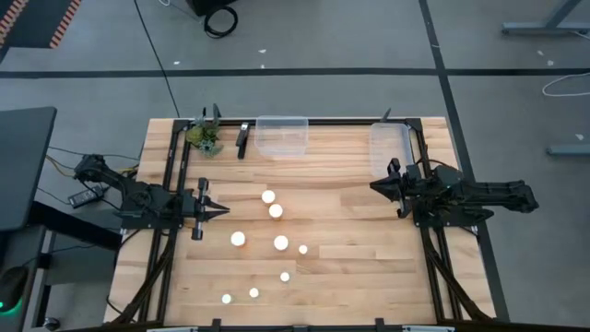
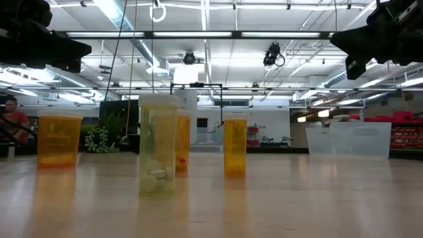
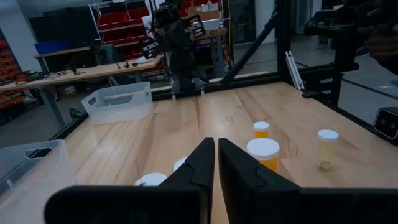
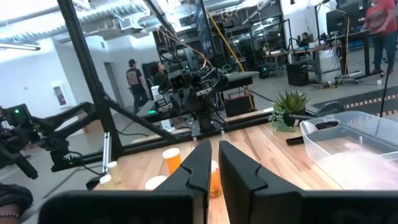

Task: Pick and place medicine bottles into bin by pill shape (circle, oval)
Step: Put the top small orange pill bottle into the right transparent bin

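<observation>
On table – medicine bottles (image 1: 276,211) upright (white caps) – both grippers closed, empty

A small potted plant (image 1: 205,138) and a black tool (image 1: 242,139) sit on the wooden table (image 1: 369,267), beyond the left pincer (image 1: 224,211) at the far edge.

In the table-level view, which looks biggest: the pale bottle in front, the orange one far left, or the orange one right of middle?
1. Pale bottle, though it stands nearest the camera, so that may mislead.
2. Left orange bottle.
3. Orange bottle right of middle.
</observation>
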Action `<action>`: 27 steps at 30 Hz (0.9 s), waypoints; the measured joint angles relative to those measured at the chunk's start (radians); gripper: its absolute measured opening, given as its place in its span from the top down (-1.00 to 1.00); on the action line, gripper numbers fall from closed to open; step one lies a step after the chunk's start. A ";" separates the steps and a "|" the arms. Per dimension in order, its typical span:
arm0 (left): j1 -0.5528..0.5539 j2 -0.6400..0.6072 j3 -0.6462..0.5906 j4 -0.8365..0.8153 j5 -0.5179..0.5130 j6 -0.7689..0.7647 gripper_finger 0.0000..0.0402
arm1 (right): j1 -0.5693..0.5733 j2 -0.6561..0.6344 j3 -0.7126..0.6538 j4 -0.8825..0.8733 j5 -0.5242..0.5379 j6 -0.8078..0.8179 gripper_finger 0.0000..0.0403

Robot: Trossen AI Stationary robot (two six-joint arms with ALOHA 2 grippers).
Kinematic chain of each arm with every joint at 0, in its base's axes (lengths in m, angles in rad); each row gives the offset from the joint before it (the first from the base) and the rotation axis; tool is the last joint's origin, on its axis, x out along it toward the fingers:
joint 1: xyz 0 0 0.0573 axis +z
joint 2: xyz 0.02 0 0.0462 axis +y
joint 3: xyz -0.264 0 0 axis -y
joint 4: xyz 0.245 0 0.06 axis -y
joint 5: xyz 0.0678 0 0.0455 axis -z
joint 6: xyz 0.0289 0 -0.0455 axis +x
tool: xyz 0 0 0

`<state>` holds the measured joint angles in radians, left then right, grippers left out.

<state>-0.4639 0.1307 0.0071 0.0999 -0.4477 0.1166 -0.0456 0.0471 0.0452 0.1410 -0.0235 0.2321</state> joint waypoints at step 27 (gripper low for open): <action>0.000 0.000 0.000 0.000 0.000 0.000 0.81 | 0.003 0.423 0.190 0.079 0.000 -0.034 0.82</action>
<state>-0.4640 0.1308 0.0071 0.0998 -0.4477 0.1168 -0.0425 0.4702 0.2356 0.2195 -0.0231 0.1985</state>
